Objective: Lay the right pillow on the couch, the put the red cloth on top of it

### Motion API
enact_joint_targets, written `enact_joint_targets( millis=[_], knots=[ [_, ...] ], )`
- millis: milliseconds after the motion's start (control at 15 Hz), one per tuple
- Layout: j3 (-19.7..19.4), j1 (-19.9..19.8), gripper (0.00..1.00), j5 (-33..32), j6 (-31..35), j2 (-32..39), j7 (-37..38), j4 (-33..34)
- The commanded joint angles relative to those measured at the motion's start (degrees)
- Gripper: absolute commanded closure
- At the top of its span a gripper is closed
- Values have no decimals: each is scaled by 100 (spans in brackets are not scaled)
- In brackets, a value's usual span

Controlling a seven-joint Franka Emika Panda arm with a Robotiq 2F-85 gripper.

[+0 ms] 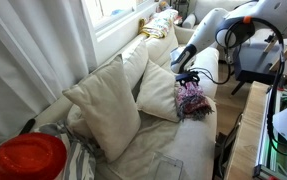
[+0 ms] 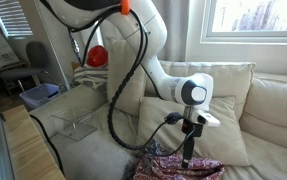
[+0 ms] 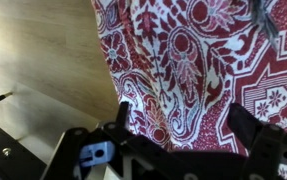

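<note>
Jaws apart, gripper (image 2: 188, 150) hangs over red cloth (image 2: 178, 168) — couch (image 1: 178, 142) front edge just beside.

Your arm (image 2: 148, 40): white, glossy, rounded shells, seen in both exterior views. Your wrist joint (image 2: 193, 92): a white drum with a round, dark grey cap. Your cable (image 2: 113, 95): black and thick, running in a loose loop beside the links. Your orange band (image 2: 126, 6): small, at an upper joint. Your gripper (image 2: 188, 152): black and slim. In the wrist view your fingers (image 3: 123, 115) are black and angular, and a pale plate (image 3: 93, 153) carries marks too blurred to read.
</note>
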Motion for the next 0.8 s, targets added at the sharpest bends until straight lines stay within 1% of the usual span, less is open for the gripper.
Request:
enact_joint_targets(
  millis=[0,267,333,400,600,667,733],
  knots=[
    [0,-1,0,0,0,2,0,-2],
    [0,33,0,0,0,-40,4,-1],
    [84,-112,0,158,156,130,-376,174],
    [213,-276,0,248,97,166,-646,238],
    [444,-679,0,521,458,219,-1661,202],
    [606,-885,0,488,590,175,-1931,115],
    [677,-1042,0,534,728,193,-2279,93]
  ],
)
